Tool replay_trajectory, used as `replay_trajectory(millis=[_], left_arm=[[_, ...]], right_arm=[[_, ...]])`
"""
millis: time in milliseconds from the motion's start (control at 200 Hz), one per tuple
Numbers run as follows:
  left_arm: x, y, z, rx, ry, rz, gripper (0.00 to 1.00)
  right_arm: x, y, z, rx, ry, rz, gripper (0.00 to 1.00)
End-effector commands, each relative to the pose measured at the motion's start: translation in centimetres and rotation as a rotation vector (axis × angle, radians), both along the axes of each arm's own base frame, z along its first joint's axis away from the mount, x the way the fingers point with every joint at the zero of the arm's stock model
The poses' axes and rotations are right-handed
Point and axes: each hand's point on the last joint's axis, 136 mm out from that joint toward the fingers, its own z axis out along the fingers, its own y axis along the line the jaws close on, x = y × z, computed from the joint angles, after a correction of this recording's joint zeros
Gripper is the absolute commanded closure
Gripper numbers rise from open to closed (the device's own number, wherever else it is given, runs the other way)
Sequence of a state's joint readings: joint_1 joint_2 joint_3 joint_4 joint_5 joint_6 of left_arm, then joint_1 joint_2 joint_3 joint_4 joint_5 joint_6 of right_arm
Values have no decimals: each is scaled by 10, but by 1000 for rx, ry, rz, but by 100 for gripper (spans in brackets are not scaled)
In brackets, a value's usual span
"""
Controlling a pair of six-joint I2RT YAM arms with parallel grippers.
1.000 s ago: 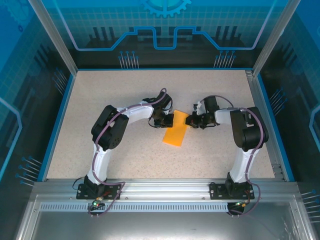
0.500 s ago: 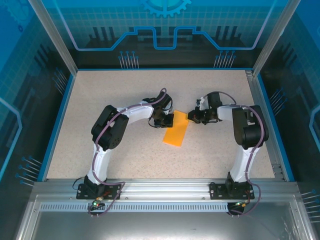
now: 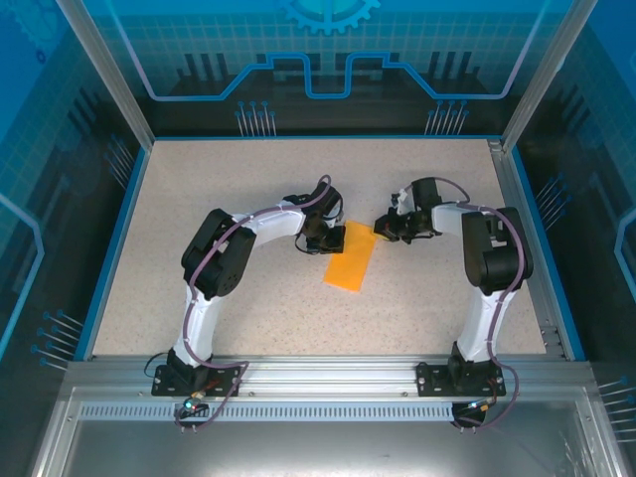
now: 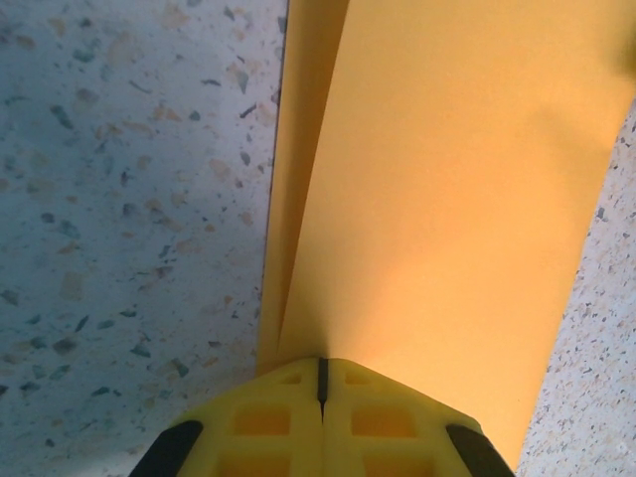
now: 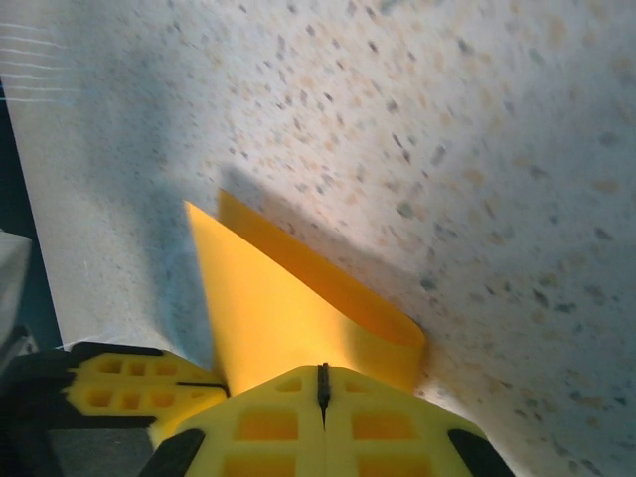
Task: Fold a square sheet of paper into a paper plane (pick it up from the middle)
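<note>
Now the right pincer (image 3: 384, 226), clamped on the thin orange-yellow folded paper sheet (image 3: 350, 260), has shifted toward 12 o'clock. The left pincer (image 3: 332, 238) grips the opposite edge at the centre of the speckled surface (image 3: 248, 179). A crease is probably being drawn.

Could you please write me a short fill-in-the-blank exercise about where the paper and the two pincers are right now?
1. The paper rests on the speckled ___.
2. The left pincer and the right pincer are both ___.
3. The paper's far end sits ___ the two pincers.
Missing words: table; shut; between.
</note>
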State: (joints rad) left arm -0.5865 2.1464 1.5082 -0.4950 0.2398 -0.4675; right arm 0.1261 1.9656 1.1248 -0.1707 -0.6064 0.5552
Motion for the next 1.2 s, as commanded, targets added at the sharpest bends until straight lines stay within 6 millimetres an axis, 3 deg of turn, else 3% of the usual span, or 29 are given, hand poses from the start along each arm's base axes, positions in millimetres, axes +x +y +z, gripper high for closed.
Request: replay_trajectory(millis=[0, 365, 475, 650, 760, 1035, 1195], left_arm=[[-31, 19, -36, 105, 105, -28, 100], [-31, 19, -36, 103, 106, -25, 100], [-31, 20, -36, 105, 106, -24, 100], [-32, 19, -36, 104, 108, -27, 100], [-31, 19, -35, 104, 106, -25, 100], [-31, 18, -34, 101, 105, -26, 100], [-31, 18, -33, 94, 105, -27, 100]], right_arm=[[8, -5, 11, 10, -15, -2, 95], [1, -13, -34, -50, 80, -28, 96], [3, -11, -26, -33, 73, -21, 96], [18, -14, 8, 12, 19, -28, 96], [21, -13, 13, 31, 11, -21, 95], [8, -9, -20, 4, 78, -18, 95], [3, -18, -43, -68, 122, -35, 95]])
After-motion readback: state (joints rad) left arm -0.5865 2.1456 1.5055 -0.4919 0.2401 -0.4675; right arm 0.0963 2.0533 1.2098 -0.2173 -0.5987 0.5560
